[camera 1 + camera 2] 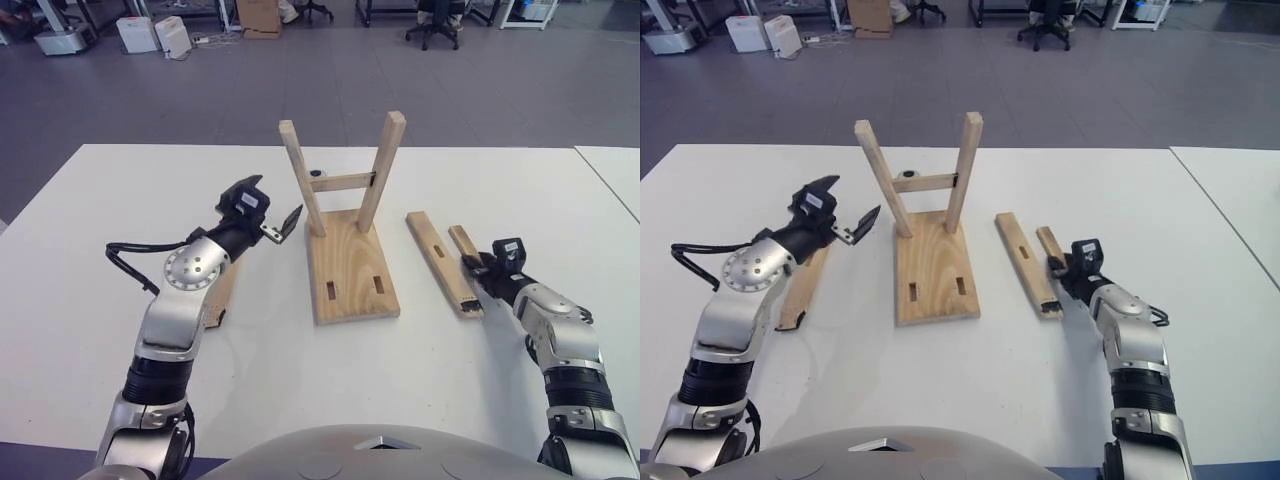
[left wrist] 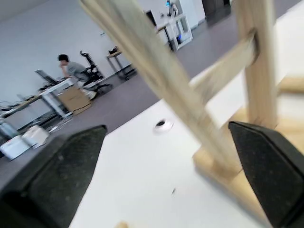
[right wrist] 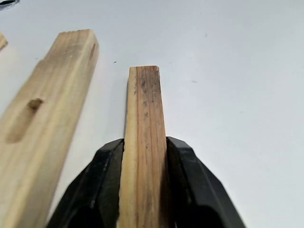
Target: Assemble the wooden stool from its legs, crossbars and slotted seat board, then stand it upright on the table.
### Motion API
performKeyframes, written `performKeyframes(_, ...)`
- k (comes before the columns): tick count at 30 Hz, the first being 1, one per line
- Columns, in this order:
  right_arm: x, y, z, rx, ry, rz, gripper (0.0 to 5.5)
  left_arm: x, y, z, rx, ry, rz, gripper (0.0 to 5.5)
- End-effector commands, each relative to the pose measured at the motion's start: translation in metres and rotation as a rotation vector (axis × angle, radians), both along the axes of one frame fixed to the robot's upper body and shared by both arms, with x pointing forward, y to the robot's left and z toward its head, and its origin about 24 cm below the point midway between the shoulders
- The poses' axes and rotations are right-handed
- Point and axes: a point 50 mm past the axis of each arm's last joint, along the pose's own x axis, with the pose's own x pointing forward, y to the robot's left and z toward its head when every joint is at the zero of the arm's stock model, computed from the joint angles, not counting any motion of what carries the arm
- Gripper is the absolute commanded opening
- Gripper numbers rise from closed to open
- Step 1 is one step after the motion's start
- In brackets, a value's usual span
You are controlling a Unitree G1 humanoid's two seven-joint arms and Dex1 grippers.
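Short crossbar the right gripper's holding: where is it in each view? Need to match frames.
Left eye view: short crossbar lies right of the seat board, in the right gripper.
Right eye view: same place, right of centre.
Right wrist view: centre, jaws shut on it.
Left wrist view: faces the standing legs instead.
Landmark: slotted loose leg alongside it.

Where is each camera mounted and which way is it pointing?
Left eye: on the head, looking forward and down at the seat board, with left gripper and right gripper.
Right eye: beside it, sharing that scene.
Left wrist: on the left arm, facing the standing legs between its open fingers.
Right wrist: on the right arm, looking along the short bar its fingers clamp, loose leg beside.
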Motion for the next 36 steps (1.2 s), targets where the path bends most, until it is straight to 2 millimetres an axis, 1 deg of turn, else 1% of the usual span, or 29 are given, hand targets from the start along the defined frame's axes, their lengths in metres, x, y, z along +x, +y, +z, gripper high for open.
performKeyframes(1, 0.045, 0.018, 0.154, -0.105, -0.628, 0.105, 1.30, 0.004, -0.018, 0.096, -0.519, -0.181, -0.146, 4.73)
performKeyframes(2, 0.042, 0.051, 0.190, -0.115, -0.775, 0.259, 1.30, 0.005, -0.028, 0.111, -0.622, -0.167, -0.219, 4.73)
performKeyframes(3, 0.034, 0.088, 0.213, -0.123, -0.890, 0.434, 1.30, 0.006, -0.038, 0.121, -0.702, -0.138, -0.292, 4.73)
performKeyframes(4, 0.024, 0.116, 0.227, -0.140, -0.970, 0.568, 1.30, 0.006, -0.046, 0.129, -0.763, -0.108, -0.355, 4.73)
performKeyframes(5, 0.015, 0.139, 0.235, -0.147, -1.028, 0.672, 1.30, 0.005, -0.054, 0.136, -0.805, -0.085, -0.411, 4.73)
performKeyframes(6, 0.009, 0.156, 0.242, -0.132, -1.075, 0.737, 1.30, 0.002, -0.061, 0.142, -0.840, -0.067, -0.460, 4.54)
performKeyframes(7, 0.005, 0.167, 0.248, -0.110, -1.109, 0.774, 1.30, 0.001, -0.065, 0.146, -0.872, -0.050, -0.495, 4.42)
performKeyframes(8, 0.002, 0.174, 0.252, -0.088, -1.131, 0.794, 1.30, 0.001, -0.068, 0.148, -0.884, -0.033, -0.510, 4.24)
performKeyframes(9, 0.001, 0.177, 0.254, -0.070, -1.140, 0.800, 1.30, 0.001, -0.069, 0.148, -0.895, -0.016, -0.509, 4.12)
performKeyframes(12, 0.005, 0.175, 0.254, -0.066, -1.137, 0.791, 1.30, 0.002, -0.069, 0.147, -0.936, 0.018, -0.508, 3.66)
performKeyframes(14, 0.005, 0.175, 0.254, -0.060, -1.132, 0.804, 1.30, 0.003, -0.069, 0.147, -0.948, 0.029, -0.515, 3.11)
performKeyframes(16, 0.004, 0.177, 0.253, -0.054, -1.129, 0.814, 1.30, 0.004, -0.069, 0.146, -0.949, 0.042, -0.518, 2.83)
performKeyframes(21, 0.002, 0.177, 0.251, -0.060, -1.120, 0.828, 1.30, 0.005, -0.066, 0.149, -0.963, 0.031, -0.521, 1.82)
performKeyframes(29, 0.001, 0.177, 0.250, -0.077, -1.111, 0.835, 1.30, 0.007, -0.068, 0.148, -0.974, 0.032, -0.511, 0.50)
performKeyframes(30, 0.002, 0.178, 0.249, -0.076, -1.095, 0.836, 1.68, 0.007, -0.067, 0.147, -0.977, 0.030, -0.509, 0.41)
performKeyframes(31, 0.002, 0.178, 0.247, -0.066, -1.070, 0.844, 1.75, 0.006, -0.066, 0.146, -0.983, 0.027, -0.498, 0.41)
performKeyframes(32, 0.003, 0.178, 0.241, -0.068, -1.032, 0.855, 2.03, 0.007, -0.061, 0.142, -0.983, 0.023, -0.461, 0.41)
performKeyframes(33, 0.003, 0.174, 0.233, -0.080, -0.987, 0.846, 2.19, 0.008, -0.048, 0.132, -0.989, 0.019, -0.390, 0.41)
performKeyframes(34, 0.004, 0.168, 0.226, -0.093, -0.948, 0.826, 2.32, 0.007, -0.034, 0.122, -0.984, 0.013, -0.317, 0.41)
performKeyframes(35, 0.005, 0.159, 0.218, -0.112, -0.905, 0.792, 2.52, 0.006, -0.017, 0.108, -0.965, 0.006, -0.221, 0.41)
performKeyframes(36, 0.007, 0.147, 0.209, -0.137, -0.858, 0.744, 2.56, 0.004, 0.002, 0.093, -0.916, 0.001, -0.122, 0.41)
